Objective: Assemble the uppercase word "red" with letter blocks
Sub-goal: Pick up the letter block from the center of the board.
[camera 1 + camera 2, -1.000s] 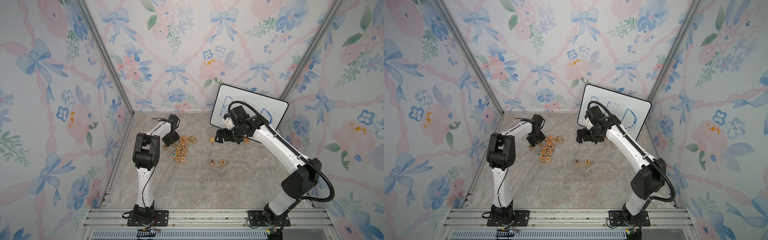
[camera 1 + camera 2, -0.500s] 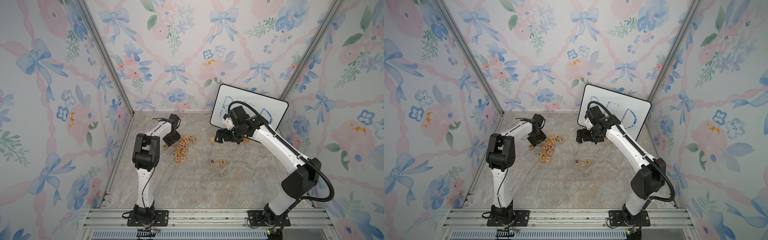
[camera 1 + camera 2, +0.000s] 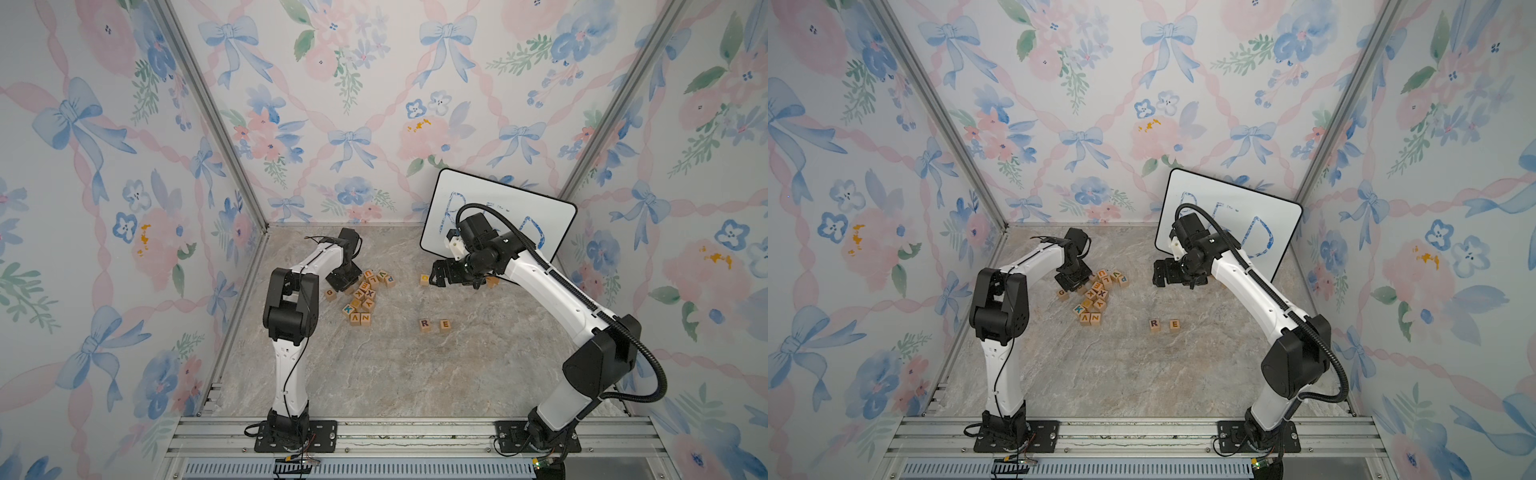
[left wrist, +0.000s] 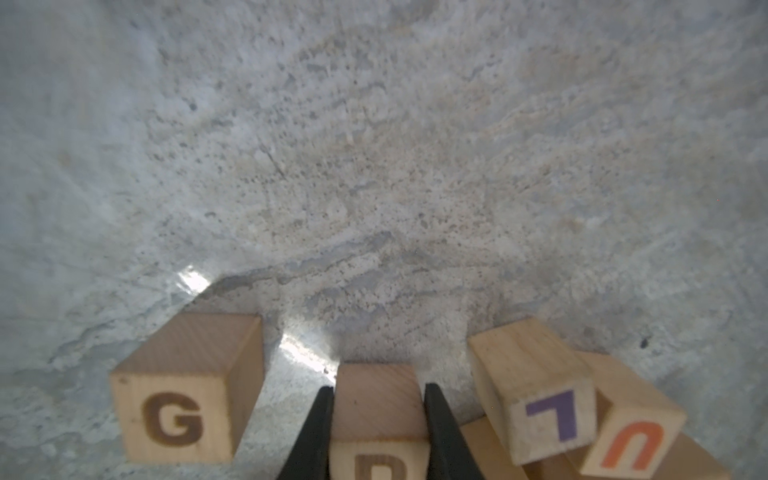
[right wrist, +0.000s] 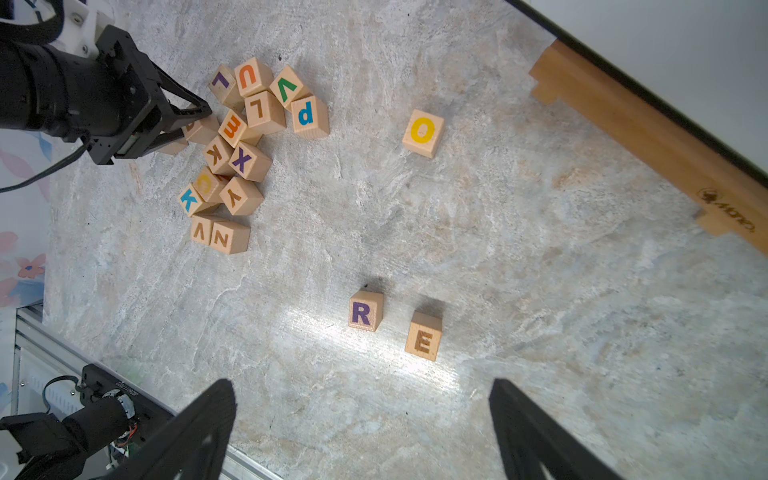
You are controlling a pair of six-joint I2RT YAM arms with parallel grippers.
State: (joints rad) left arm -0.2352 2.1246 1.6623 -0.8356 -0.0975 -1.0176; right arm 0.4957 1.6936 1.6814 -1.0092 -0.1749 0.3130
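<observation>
The left pincer [image 4: 379, 390] was clamped on the D block [image 4: 378, 415], one black finger flat against each side face. The block sat on the table [image 3: 395, 374], so the lift had not yet begun. Its facing letter was cut off by the frame edge but read as a D. The grip was probably taken at the edge of the pile [image 5: 237, 153] because the fingers had room there: the G block [image 4: 183, 390] stood clear of one finger, while the tilted L block [image 4: 536, 395] and the U block [image 4: 631, 440] crowded close beside the other. The R block [image 5: 365, 311] and the E block [image 5: 424, 336] stood side by side, well away from that pincer, on open table. A gap after the E appeared to be left for the last letter. The right pincer [image 5: 362, 386] hung wide open and empty above the table, looking down on that pair, with the stray O block [image 5: 423, 133] beyond them. It was likely parked there to keep out of the way. The white board [image 3: 552, 224] leaned behind it.
</observation>
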